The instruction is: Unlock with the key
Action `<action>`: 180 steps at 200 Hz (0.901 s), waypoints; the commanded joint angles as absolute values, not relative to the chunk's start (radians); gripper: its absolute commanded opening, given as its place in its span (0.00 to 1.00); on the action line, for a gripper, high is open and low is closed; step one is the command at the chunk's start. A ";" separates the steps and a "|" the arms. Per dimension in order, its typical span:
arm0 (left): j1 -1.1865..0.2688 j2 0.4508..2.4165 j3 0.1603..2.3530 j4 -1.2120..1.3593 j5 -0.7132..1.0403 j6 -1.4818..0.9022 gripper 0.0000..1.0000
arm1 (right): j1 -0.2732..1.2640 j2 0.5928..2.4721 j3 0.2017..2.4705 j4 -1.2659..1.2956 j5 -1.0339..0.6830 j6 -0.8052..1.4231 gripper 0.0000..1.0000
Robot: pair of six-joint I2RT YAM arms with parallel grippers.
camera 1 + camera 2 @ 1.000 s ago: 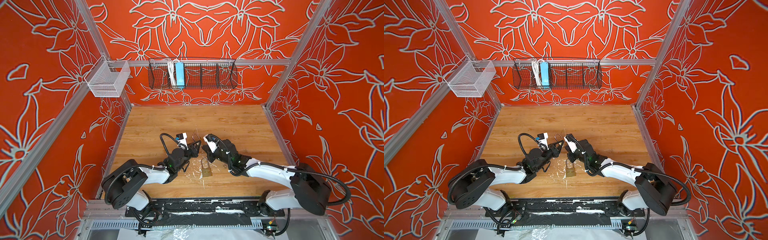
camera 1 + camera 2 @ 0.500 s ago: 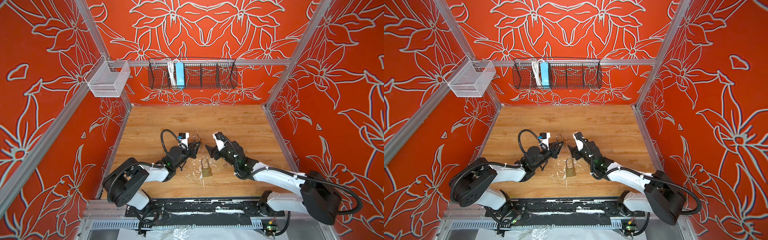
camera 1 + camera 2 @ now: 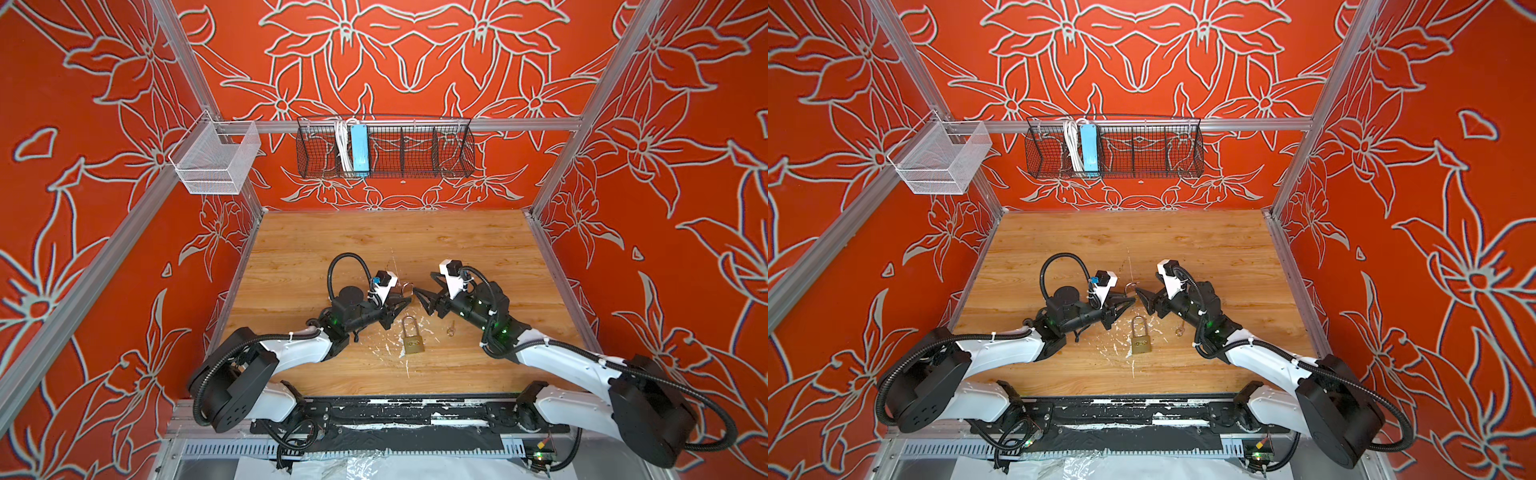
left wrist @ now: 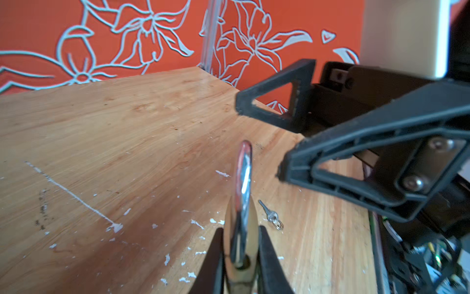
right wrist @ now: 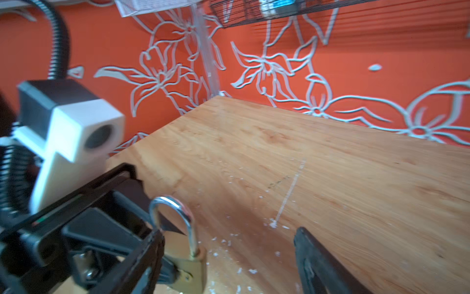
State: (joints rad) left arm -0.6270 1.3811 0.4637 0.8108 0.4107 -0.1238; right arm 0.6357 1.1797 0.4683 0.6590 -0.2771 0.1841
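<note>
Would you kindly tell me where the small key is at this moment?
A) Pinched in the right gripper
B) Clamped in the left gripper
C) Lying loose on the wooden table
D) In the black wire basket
C: the key lies flat on the table, the right gripper stands open and empty, and the left gripper holds only a padlock.

Lab cell: aluminium frame (image 3: 415, 124), patterned walls (image 3: 415, 50)

A padlock (image 3: 412, 341) lies on the table (image 3: 332, 241), a key (image 3: 451, 329) nearby. Behind, the left gripper (image 3: 402, 300), a second lock (image 3: 406, 286) in its tip, nearly meets the right gripper (image 3: 422, 300).
</note>
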 commanded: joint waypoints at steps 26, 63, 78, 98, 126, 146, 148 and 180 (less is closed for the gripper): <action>-0.617 1.358 0.492 0.836 0.554 -0.077 0.00 | 0.635 1.219 0.488 0.708 -0.429 0.196 0.80; -0.617 1.377 0.495 0.849 0.566 -0.086 0.00 | 0.635 1.239 0.504 0.699 -0.447 0.196 0.56; -0.617 1.391 0.499 0.856 0.575 -0.093 0.00 | 0.635 1.248 0.509 0.698 -0.455 0.198 0.48; -0.616 1.406 0.503 0.861 0.578 -0.100 0.00 | 0.635 1.249 0.507 0.699 -0.455 0.196 0.39; -0.615 1.415 0.504 0.865 0.574 -0.104 0.00 | 0.635 1.241 0.503 0.696 -0.451 0.192 0.14; -0.615 1.423 0.506 0.865 0.572 -0.104 0.00 | 0.635 1.234 0.499 0.695 -0.436 0.192 0.00; -0.616 1.423 0.506 0.865 0.571 -0.104 0.00 | 0.635 1.233 0.499 0.695 -0.435 0.192 0.00; -0.615 1.441 0.514 0.864 0.578 -0.111 0.00 | 0.635 1.221 0.490 0.695 -0.402 0.189 0.00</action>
State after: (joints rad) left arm -0.6197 1.4254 0.4789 0.8028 0.5488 -0.1097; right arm 0.6361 1.2461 0.4793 0.6666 -0.4290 0.1967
